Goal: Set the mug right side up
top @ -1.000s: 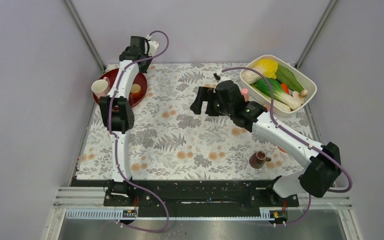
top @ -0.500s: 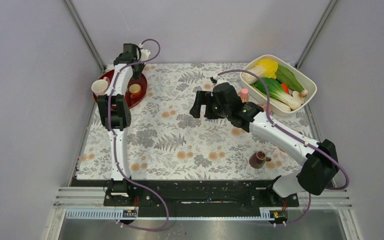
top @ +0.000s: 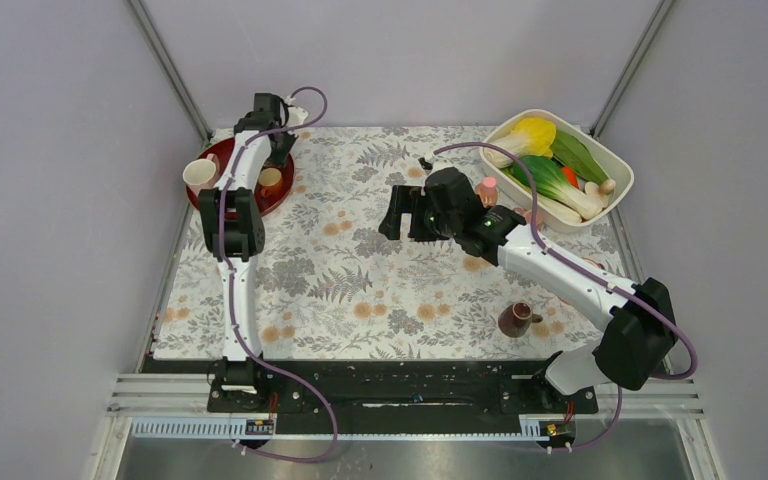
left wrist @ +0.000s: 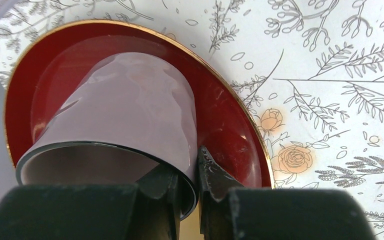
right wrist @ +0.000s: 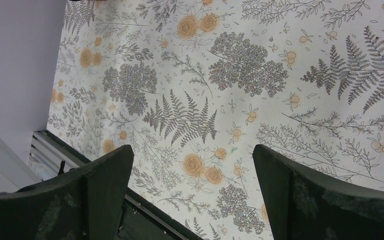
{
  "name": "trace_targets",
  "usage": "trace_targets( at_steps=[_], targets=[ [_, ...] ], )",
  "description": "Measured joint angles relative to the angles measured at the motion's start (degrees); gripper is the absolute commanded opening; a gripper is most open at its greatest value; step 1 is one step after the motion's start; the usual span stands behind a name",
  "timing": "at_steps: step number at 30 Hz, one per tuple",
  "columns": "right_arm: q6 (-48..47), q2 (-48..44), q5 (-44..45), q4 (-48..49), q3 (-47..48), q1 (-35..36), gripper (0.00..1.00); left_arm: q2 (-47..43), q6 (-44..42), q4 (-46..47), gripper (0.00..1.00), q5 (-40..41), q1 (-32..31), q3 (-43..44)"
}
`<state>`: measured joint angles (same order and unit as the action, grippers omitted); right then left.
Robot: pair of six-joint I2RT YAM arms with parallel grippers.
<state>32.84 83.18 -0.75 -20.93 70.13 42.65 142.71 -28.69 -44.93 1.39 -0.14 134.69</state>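
The mug stands at the 9 o'clock edge of the plate with its whitish mouth up, well apart from both sets of fingers. It is pale pink outside, and its finer shape is too small to tell. The left fingers are over the plate's 3 o'clock side, pinching a different vessel, a mauve cup. One finger is inside its wall and one outside, at the rim's 4 o'clock in the wrist view. The cup is glossy with wavy highlights, a thin dark rim and a body narrowing toward its base. Whether the base touches the plate I cannot tell. The plate is round, shiny deep red with a gold edge, and sits at 10 o'clock on the desk. A white cloth printed with grey ferns and orange roses covers the desk. The right fingers hang spread wide over the cloth near the desk's middle, holding nothing.
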Motion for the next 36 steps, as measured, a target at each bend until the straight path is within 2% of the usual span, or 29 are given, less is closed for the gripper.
trace_targets(
  at_steps=[8, 10, 12, 18, 30, 36],
  targets=[
    [0.00, 0.00, -0.39, 0.02, -0.02, 0.00, 0.99, -0.63, -1.75, 0.90, 0.00, 0.11, -0.22, -3.26],
    [0.00, 0.00, -0.39, 0.02, -0.02, 0.00, 0.99, -1.05, -1.84, 1.40, 0.11, 0.07, -0.20, -4.09],
    [0.00, 0.00, -0.39, 0.02, -0.02, 0.00, 0.99, -1.49, -1.90, 1.77, 0.30, 0.07, -0.20, -4.83],
    [0.00, 0.00, -0.39, 0.02, -0.02, 0.00, 0.99, -2.38, -1.81, 2.34, 0.50, 0.22, -0.15, -4.98],
    [-0.04, 0.00, -0.39, 0.00, -0.02, 0.00, 0.99, -4.26, -0.68, 6.19, 0.74, 0.52, -0.13, -4.92],
    [-2.21, 0.00, 1.03, -2.78, 0.59, 0.00, 0.99, -7.65, 1.44, 3.45, 0.78, -2.08, -0.13, -5.46]
  ],
)
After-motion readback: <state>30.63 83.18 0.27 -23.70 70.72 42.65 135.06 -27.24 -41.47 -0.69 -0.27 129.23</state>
